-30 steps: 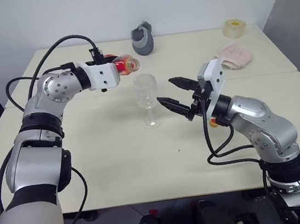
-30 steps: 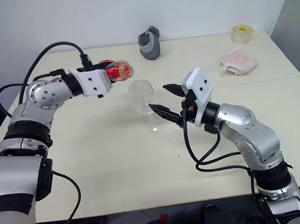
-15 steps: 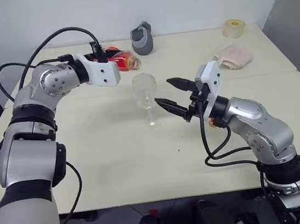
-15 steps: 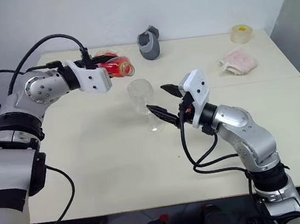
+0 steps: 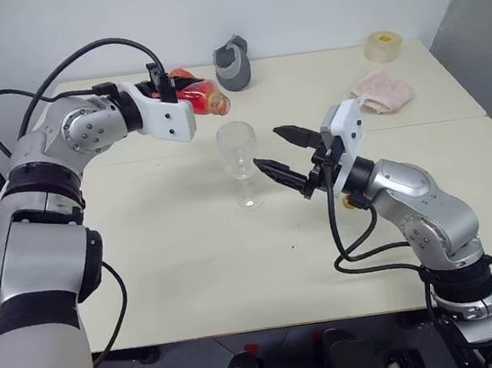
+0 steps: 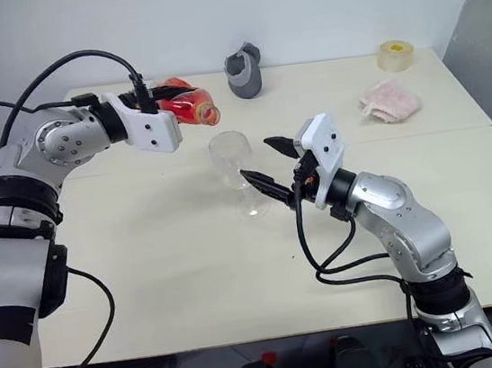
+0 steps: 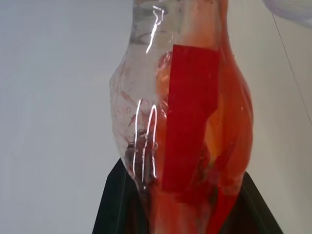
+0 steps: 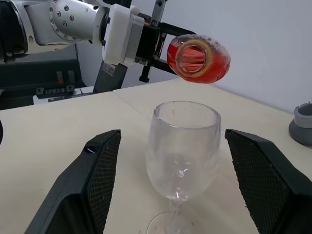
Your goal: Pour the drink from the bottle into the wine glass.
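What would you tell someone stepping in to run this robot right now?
Left pincer: shut on the bottle, held on its side above the table, open mouth toward the wine glass.
Right pincer: open, its fingers either side of the glass, not touching it.
The glass stands upright and looks empty. The drink is in the bottle.
Done: bottle lifted, uncapped and tipped.
Left: bring the mouth over the rim, pour, set the bottle down.
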Robot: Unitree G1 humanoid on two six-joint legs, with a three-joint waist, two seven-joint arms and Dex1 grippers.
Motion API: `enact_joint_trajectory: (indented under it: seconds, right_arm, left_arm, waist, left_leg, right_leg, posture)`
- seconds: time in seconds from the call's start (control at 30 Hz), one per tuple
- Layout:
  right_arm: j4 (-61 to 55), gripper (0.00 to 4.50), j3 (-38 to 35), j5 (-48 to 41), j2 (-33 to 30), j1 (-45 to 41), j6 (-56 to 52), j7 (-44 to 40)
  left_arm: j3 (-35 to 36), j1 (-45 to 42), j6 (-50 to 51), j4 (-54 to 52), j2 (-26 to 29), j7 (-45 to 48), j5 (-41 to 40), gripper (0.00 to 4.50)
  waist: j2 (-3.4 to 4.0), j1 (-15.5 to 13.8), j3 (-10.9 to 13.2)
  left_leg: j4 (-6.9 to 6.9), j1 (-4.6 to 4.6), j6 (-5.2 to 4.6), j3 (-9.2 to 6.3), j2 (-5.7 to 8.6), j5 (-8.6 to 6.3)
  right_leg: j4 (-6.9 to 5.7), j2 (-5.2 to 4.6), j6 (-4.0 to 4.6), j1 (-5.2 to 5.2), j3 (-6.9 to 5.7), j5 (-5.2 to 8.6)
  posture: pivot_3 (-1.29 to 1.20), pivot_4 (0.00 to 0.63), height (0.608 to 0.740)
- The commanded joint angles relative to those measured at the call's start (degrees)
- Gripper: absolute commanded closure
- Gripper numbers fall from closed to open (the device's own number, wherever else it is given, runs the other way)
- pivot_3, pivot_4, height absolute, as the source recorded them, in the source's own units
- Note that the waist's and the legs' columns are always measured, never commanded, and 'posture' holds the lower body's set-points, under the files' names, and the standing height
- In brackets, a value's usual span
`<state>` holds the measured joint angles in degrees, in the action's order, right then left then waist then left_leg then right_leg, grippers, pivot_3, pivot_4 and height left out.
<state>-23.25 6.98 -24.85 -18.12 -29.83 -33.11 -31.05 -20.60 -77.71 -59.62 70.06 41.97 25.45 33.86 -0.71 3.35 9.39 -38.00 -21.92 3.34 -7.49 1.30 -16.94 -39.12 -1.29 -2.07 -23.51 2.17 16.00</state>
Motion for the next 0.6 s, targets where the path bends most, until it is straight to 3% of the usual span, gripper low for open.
enact_joint_trajectory:
  seconds: [0.03,0.6]
  right_arm:
    - [-1.02,0.83,-0.37,0.05,0.43,-0.52,1.21,0.10]
    - [0.34,0.83,-0.66,1.10,0.40,-1.07,1.92,-0.63]
  left_arm:
    - [0.00,-2.76,-1.21,-0.23,1.69,-1.81,0.22,3.60]
    - [-3.35,-6.12,-0.99,0.91,2.86,-7.29,5.71,3.60]
  waist:
    - [0.00,0.01,0.00]
    - [0.00,0.05,0.00]
  left_leg:
    - [0.00,0.00,0.00,0.00,0.00,0.00]
    - [-0.01,0.00,0.00,0.01,0.01,0.00]
  right_leg:
    - [0.00,0.00,0.00,0.00,0.00,0.00]
    - [-0.01,0.00,0.00,-0.01,0.00,0.00]
  posture:
    - [0.00,0.150,0.740]
    - [0.00,0.150,0.740]
